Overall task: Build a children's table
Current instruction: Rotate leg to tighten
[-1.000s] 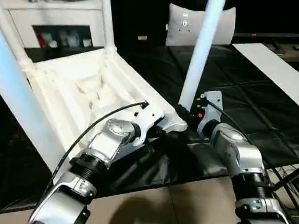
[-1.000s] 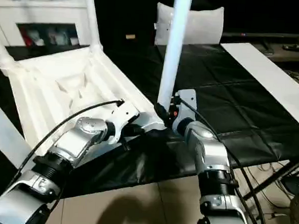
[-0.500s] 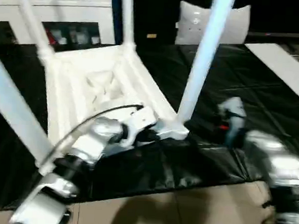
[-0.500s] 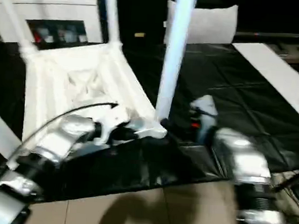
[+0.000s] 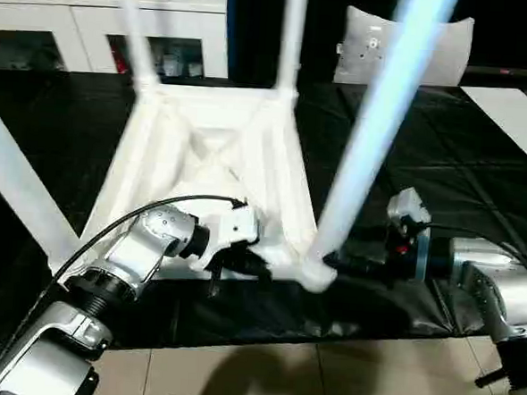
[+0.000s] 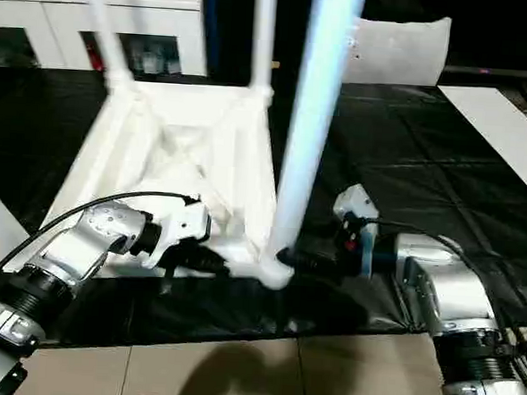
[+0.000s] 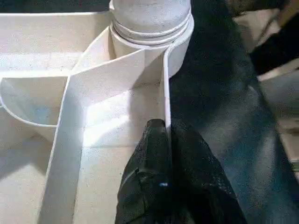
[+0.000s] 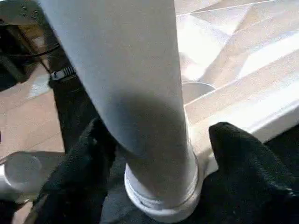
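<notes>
The worktop (image 5: 61,140) carries the upturned table top (image 5: 207,172) at centre, four white legs standing up from its corners. Left gripper (image 7: 161,135) is clamped together on the thin side rim at seven o'clock, steadying it. Right gripper (image 8: 154,154) stands apart around the near leg (image 5: 375,133) at its socket, at five o'clock. Best bet now: hold the rim firm, grip low, twist the leg home squarely.

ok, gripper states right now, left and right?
Left gripper: shut on the side wall of the table top, near its corner.
Right gripper: open, fingers either side of the near leg at its socket.
</notes>
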Robot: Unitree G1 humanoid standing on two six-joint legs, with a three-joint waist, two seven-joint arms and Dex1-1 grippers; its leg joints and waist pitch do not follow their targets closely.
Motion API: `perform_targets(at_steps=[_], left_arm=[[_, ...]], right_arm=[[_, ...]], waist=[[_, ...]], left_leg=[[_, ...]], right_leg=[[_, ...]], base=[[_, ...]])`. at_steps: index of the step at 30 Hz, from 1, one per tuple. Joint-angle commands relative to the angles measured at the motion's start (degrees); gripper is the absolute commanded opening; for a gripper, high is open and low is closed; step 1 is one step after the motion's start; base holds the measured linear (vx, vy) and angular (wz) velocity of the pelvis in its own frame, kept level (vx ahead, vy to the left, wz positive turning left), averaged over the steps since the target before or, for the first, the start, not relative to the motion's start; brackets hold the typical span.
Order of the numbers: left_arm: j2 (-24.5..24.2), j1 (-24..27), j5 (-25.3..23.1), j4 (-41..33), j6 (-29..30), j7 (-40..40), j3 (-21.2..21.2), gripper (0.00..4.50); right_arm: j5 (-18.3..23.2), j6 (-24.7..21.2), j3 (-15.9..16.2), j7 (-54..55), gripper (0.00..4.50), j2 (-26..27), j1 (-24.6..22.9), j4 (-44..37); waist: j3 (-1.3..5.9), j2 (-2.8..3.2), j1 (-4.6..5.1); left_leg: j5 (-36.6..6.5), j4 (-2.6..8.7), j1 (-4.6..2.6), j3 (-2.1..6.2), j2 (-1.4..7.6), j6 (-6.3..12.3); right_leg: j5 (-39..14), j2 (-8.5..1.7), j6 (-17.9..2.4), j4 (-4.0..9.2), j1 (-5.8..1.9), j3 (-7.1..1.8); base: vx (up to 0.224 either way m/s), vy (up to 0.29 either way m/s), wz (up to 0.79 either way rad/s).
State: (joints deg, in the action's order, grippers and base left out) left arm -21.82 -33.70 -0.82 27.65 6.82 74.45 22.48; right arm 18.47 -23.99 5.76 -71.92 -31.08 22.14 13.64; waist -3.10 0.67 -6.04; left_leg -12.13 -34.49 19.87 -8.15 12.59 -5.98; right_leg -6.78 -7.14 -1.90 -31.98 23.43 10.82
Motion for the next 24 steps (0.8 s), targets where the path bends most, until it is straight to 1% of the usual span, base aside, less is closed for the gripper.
perform_targets(at_steps=[1,2,4,5,6,8,10,11,12,14,15,17,18,19,20,21,22,23,24], left_arm=[[0.5,-0.4,0.3,-1.9,-0.4,2.5,2.0,0.00],[0.5,-0.4,0.2,-1.9,-0.4,2.6,2.0,0.00],[0.5,-0.4,0.2,-1.9,-0.4,2.8,2.0,0.00],[0.5,-0.4,0.1,-1.9,-0.4,2.8,2.1,0.00],[0.4,-0.3,0.1,-2.0,-0.4,2.8,2.1,0.00],[0.3,-0.2,0.2,-2.1,-0.3,2.8,2.2,0.00],[0.2,0.0,0.1,-2.3,-0.2,2.9,2.2,0.00],[0.2,0.1,0.1,-2.3,-0.2,2.7,2.1,0.00],[0.3,0.2,0.1,-2.3,-0.1,2.4,2.0,0.00],[0.5,0.3,0.3,-2.4,0.2,1.9,1.7,0.00],[0.8,0.3,0.5,-2.5,0.5,1.3,1.5,0.00],[2.4,0.7,1.1,-3.2,3.8,-1.7,0.4,0.00],[2.7,0.8,0.9,-3.3,4.6,-2.7,0.2,0.00],[3.1,0.8,0.6,-3.2,5.2,-3.9,0.0,0.00],[3.5,0.8,0.4,-3.0,5.8,-5.1,-0.2,0.00],[4.7,0.8,0.0,-2.6,7.1,-8.3,-1.1,0.00],[7.5,0.8,0.4,-1.6,10.0,-14.4,-3.6,0.00],[8.8,0.6,1.0,-1.2,11.2,-16.6,-4.8,0.00],[10.2,0.4,1.3,-0.7,12.1,-19.4,-6.0,0.00]], right_arm=[[0.7,-0.6,0.6,-1.1,3.19,-0.5,-0.2,-1.3],[0.5,-0.6,0.8,-1.3,3.10,-0.4,-0.3,-1.3],[0.6,-0.7,1.3,-1.7,3.03,-0.2,-0.3,-1.1],[0.6,-0.7,1.3,-1.7,2.81,-0.2,-0.3,-1.1],[0.9,-1.0,1.5,-1.9,2.68,-0.1,-0.4,-1.1],[1.2,-1.2,1.7,-2.1,2.59,0.0,-0.5,-1.2],[1.2,-1.5,2.0,-2.2,2.51,0.2,-0.8,-1.4],[1.3,-1.7,2.1,-2.3,2.37,0.3,-1.0,-1.5],[1.5,-1.9,2.2,-2.4,2.24,0.4,-1.3,-1.8],[1.8,-2.3,2.4,-2.3,2.14,0.7,-1.7,-2.4],[2.1,-2.6,2.5,-2.1,2.10,0.9,-1.9,-2.8],[3.2,-5.7,2.3,1.4,2.05,3.5,-2.7,-5.1],[3.2,-6.3,2.2,2.6,2.04,4.1,-2.8,-5.5],[2.7,-6.3,2.3,3.9,2.04,4.7,-2.9,-5.7],[2.1,-6.2,2.4,5.3,2.03,5.3,-2.9,-6.0],[0.4,-6.8,2.2,10.5,2.03,7.4,-2.5,-5.8],[-2.5,-8.4,0.9,20.9,2.02,11.9,-1.1,-4.5],[-3.3,-9.2,-0.1,25.2,2.02,13.9,-0.2,-3.4],[-4.4,-9.8,-1.5,30.6,2.01,16.3,0.9,-1.9]], waist=[[4.34,-0.68,0.21],[4.32,-0.75,0.14],[4.29,-0.69,0.04],[4.30,-0.66,0.00],[4.35,-0.72,-0.01],[4.41,-0.76,-0.06],[4.42,-0.68,-0.09],[4.40,-0.59,-0.13],[4.39,-0.65,-0.12],[4.40,-0.73,-0.15],[4.43,-0.58,-0.17],[4.30,-0.61,-0.15],[4.29,-0.63,-0.08],[4.09,-0.66,0.02],[3.99,0.37,0.08],[3.72,0.03,0.57],[3.30,-0.11,1.31],[2.99,0.13,2.67],[3.17,0.24,3.34]], left_leg=[[-9.0,4.08,0.35,-1.08,0.65,3.39],[-9.3,4.07,0.33,-1.12,0.59,3.33],[-9.3,4.09,0.34,-1.13,0.48,3.29],[-9.3,4.08,0.33,-1.13,0.47,3.28],[-9.1,4.06,0.35,-1.15,0.45,3.26],[-8.7,4.06,0.40,-1.13,0.44,3.35],[-8.5,4.04,0.39,-1.17,0.43,3.43],[-8.5,4.05,0.39,-1.16,0.46,3.45],[-8.6,4.07,0.39,-1.17,0.46,3.43],[-8.5,4.06,0.40,-1.17,0.39,3.36],[-8.3,4.07,0.38,-1.17,0.43,3.36],[-8.6,4.12,0.37,-1.19,0.42,3.14],[-8.7,4.15,0.41,-1.13,0.39,2.93],[-9.8,4.16,0.33,-1.15,0.22,2.56],[-10.8,4.11,0.09,-1.12,0.06,2.26],[-12.7,3.95,-0.11,-1.22,-0.22,1.73],[-15.0,3.65,-0.36,-1.19,-0.60,0.94],[-18.0,2.85,-0.94,-1.03,-1.06,0.11],[-19.4,2.36,-1.40,-0.85,-1.17,-0.03]], right_leg=[[-24.4,-2.07,-4.8,3.80,-3.90,-3.37],[-25.0,-2.02,-4.6,3.85,-3.85,-3.46],[-26.0,-1.99,-4.2,3.95,-3.87,-3.54],[-26.1,-1.99,-4.1,4.01,-3.87,-3.55],[-26.1,-1.98,-3.9,4.00,-3.89,-3.59],[-25.7,-1.92,-3.9,3.89,-3.92,-3.63],[-25.4,-1.89,-4.0,3.88,-3.90,-3.65],[-25.4,-1.90,-4.0,3.91,-3.89,-3.66],[-25.5,-1.89,-4.0,3.95,-3.90,-3.66],[-25.6,-1.84,-3.8,3.93,-3.94,-3.65],[-25.4,-1.84,-3.9,3.94,-3.93,-3.68],[-25.9,-1.79,-3.7,4.03,-3.89,-3.66],[-26.1,-1.83,-3.6,3.97,-3.92,-3.63],[-28.2,-1.76,-2.8,4.44,-3.87,-3.37],[-29.5,-1.73,-2.4,4.68,-3.72,-3.22],[-32.4,-1.57,-0.9,5.48,-3.49,-2.76],[-36.1,-1.30,1.0,6.33,-3.11,-1.90],[-40.4,-0.82,3.7,7.82,-2.60,-0.12],[-41.5,-0.78,5.1,8.71,-2.59,1.18]], base=[[0.000,0.000,0.00],[0.000,0.000,0.00],[0.000,0.000,0.00],[0.000,0.000,0.00],[0.000,0.000,0.00],[0.000,0.000,0.00],[0.000,0.000,0.00],[0.000,0.000,0.00],[0.000,0.000,0.00],[0.000,0.000,0.00],[0.000,0.000,0.00],[0.000,0.000,0.00],[0.000,0.000,0.00],[0.000,0.000,0.00],[0.000,0.000,0.00],[0.000,0.000,0.00],[0.000,0.000,0.00],[0.000,0.000,0.00],[0.000,0.000,0.00]])
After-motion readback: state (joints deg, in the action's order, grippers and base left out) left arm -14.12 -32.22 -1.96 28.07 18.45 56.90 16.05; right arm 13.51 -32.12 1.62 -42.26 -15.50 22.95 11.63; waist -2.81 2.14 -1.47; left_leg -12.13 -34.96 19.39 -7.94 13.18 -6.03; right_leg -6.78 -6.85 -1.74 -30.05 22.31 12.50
